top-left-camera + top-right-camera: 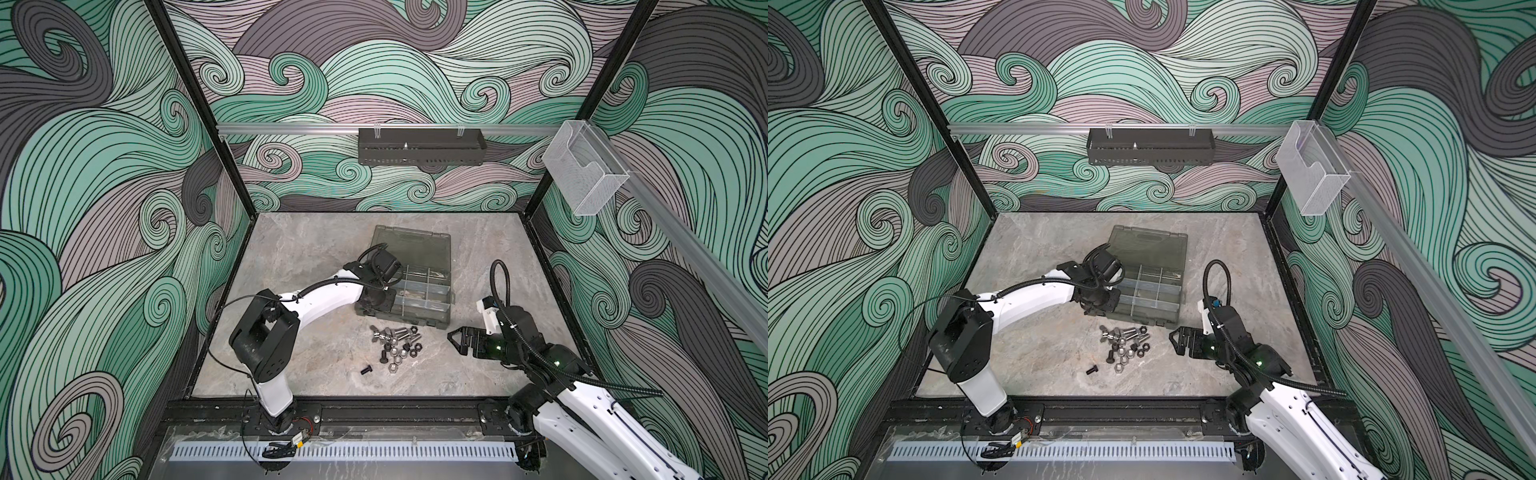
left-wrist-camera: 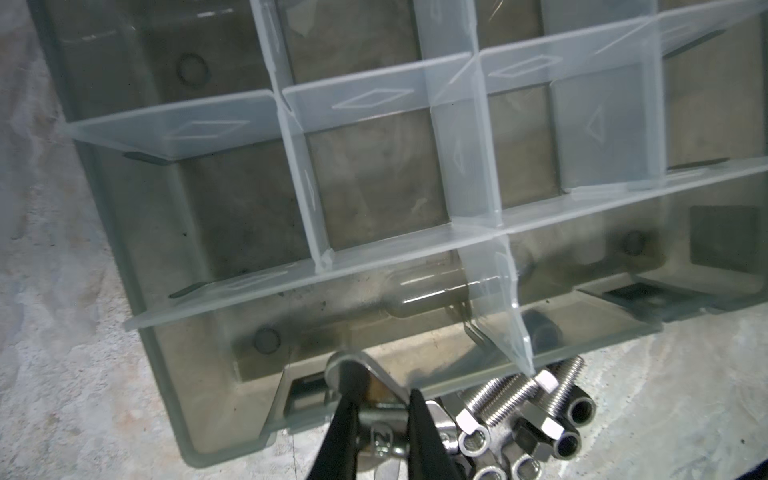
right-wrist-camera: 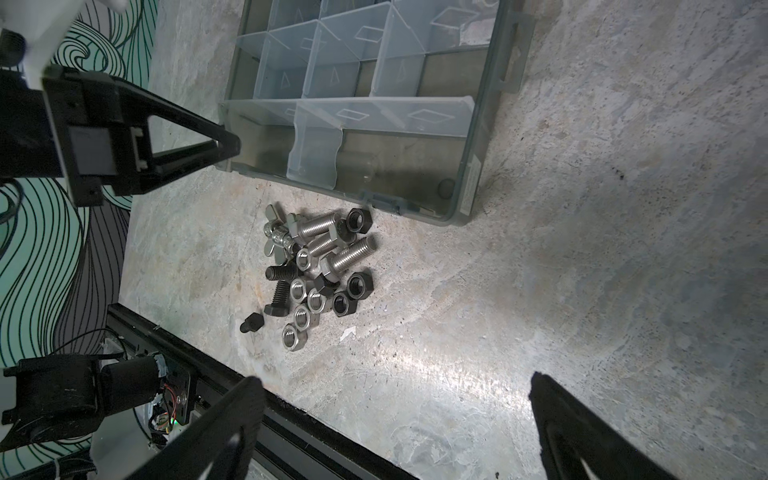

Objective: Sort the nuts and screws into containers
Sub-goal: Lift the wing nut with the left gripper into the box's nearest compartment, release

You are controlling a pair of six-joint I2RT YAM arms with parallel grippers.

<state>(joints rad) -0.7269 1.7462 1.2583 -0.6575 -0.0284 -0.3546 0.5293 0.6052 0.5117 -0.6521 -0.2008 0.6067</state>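
Screws and nuts lie heaped on the worktop just beside the open case for short hops; left claw, clamped on what looks like a wing nut, hangs over the case's near corner, likely to drop it; right claw hovers spread nearby.

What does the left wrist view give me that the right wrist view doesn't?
Left wrist only: the silver winged piece the left hand seems shut on. Right wrist only: the open right hand, holding nothing, and the stray black screw apart from the pile. Both: the compartments, silver screws and nuts, and the left hand itself.
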